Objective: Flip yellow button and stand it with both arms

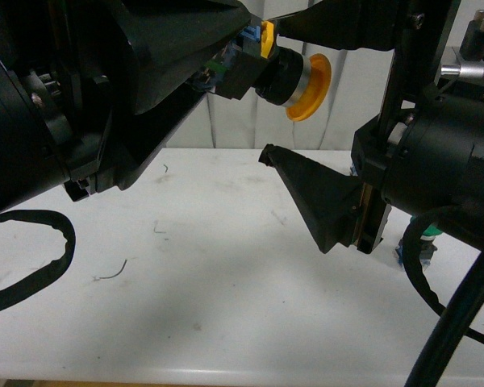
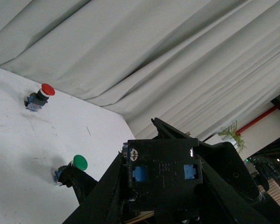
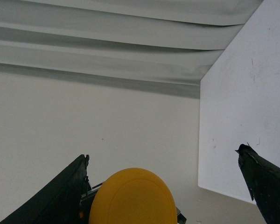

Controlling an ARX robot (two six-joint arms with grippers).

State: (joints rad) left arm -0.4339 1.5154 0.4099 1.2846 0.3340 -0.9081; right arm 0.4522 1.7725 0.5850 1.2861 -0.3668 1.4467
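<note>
My left gripper [image 1: 230, 56] is shut on the yellow button [image 1: 306, 85] and holds it high above the white table by its contact block. The yellow cap points sideways toward my right arm. In the left wrist view the block's dark back with two blue inserts [image 2: 163, 172] sits between the fingers [image 2: 102, 196]. My right gripper [image 1: 270, 89] is open, with one finger above the button's collar and one below, not touching. In the right wrist view the yellow cap [image 3: 133, 198] lies between the spread fingers [image 3: 263, 182], closer to one of them.
A red-capped button [image 2: 39, 95] and a green-capped button [image 2: 74, 165] lie on the white table [image 1: 226, 282]. A black cable [image 1: 32, 266] loops from my left arm above the table. A grey curtain [image 2: 154, 56] hangs behind the table.
</note>
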